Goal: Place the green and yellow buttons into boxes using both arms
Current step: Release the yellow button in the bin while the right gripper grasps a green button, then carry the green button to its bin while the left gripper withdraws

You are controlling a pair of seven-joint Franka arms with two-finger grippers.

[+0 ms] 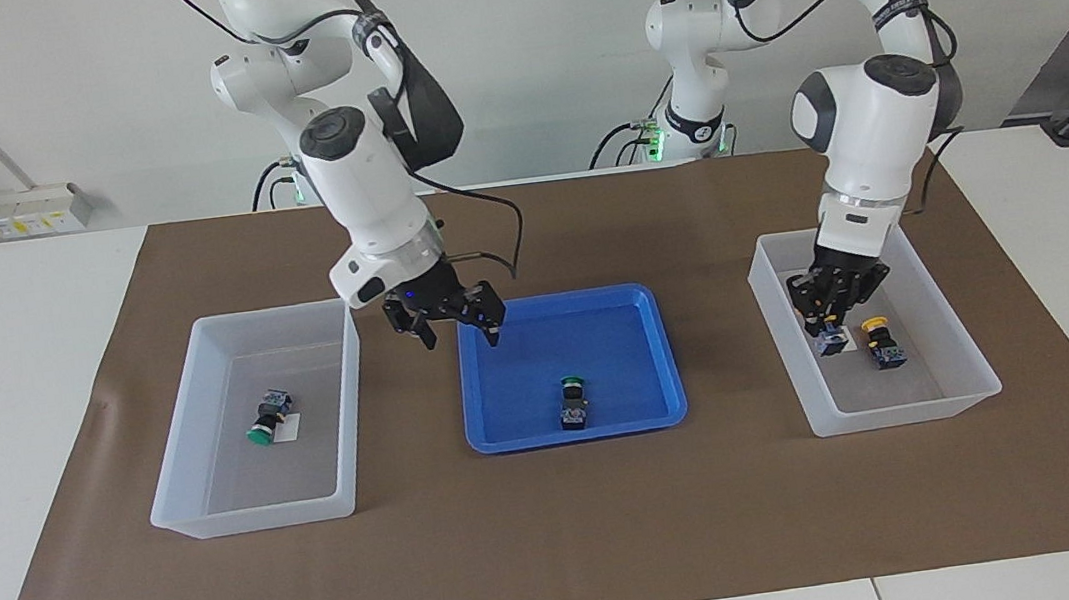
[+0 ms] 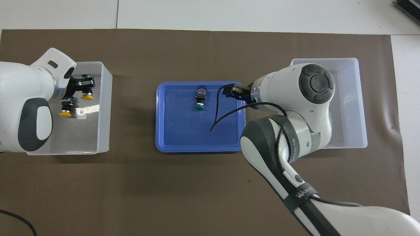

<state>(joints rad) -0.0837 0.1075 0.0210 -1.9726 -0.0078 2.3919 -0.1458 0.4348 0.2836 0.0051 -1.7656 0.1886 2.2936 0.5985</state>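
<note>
A white tabletop (image 1: 25, 418) under a plain wall carries a brown mat (image 1: 562, 538), and across it, in the facing view, stand three containers. At the right arm's end sits a translucent box (image 1: 217, 517) with one green button (image 1: 266, 418) lying in it beside a white label. Next comes the right claw (image 1: 458, 331), empty with its fingers spread wide, hanging over a corner of the blue tray (image 1: 510, 439) on the side away from the robots; the last green button (image 1: 573, 401) stands in that tray, apart from the claw. At the left arm's end the second box (image 1: 968, 391) holds a yellow button (image 1: 884, 342), and the left claw (image 1: 829, 327) reaches down inside, its fingers around a second yellow button (image 2: 87, 95); they still grip it. The sorting looks almost done: the right claw should move over the tray's green button, descend, close on its body and carry it to the green box
</note>
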